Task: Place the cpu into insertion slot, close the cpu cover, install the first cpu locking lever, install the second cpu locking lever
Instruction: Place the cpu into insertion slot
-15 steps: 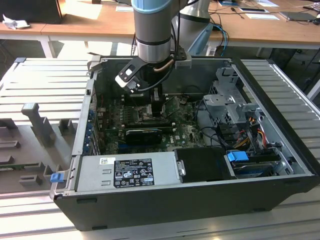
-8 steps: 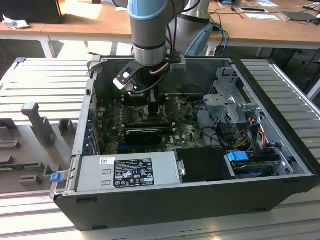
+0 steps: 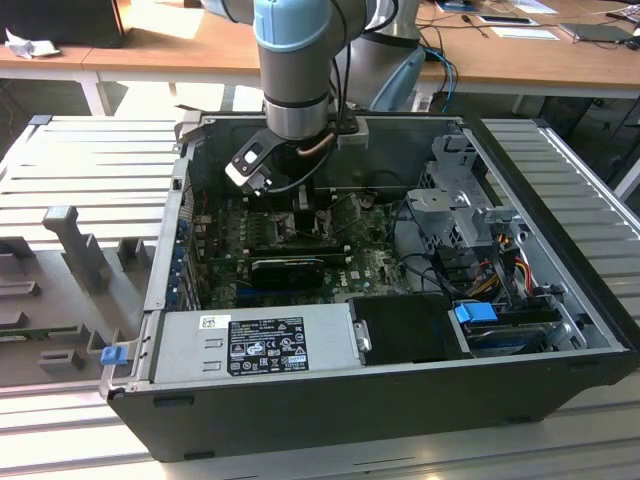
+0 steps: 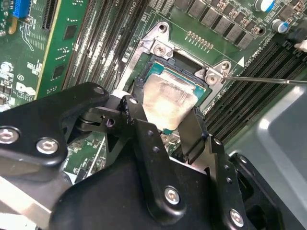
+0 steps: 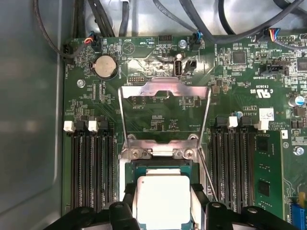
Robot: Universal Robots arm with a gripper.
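The cpu [image 4: 169, 97], a flat square chip with a dull silver top, sits between my gripper's [image 4: 168, 109] two black fingers [image 4: 195, 132], which press on its opposite sides. It is at the insertion slot [image 4: 188, 61]; whether it rests fully inside I cannot tell. In the first wrist view the cpu [image 5: 161, 197] lies in my gripper [image 5: 162, 203] just below the slot's rim [image 5: 160, 152]. The cpu cover [image 5: 165, 88] stands swung open beyond the slot. A thin wire locking lever [image 5: 206, 171] sticks up beside the slot, free of its catch [image 4: 268, 80]. In the exterior view my gripper [image 3: 303, 208] reaches down inside the computer case.
Rows of long black memory slots [image 5: 93, 167] flank the socket on both sides [image 5: 240, 163]. A long black card [image 3: 290, 268], a power supply [image 3: 255, 345] and a drive cage [image 3: 460, 200] crowd the case. Cables [image 5: 201, 19] hang over the board's far edge.
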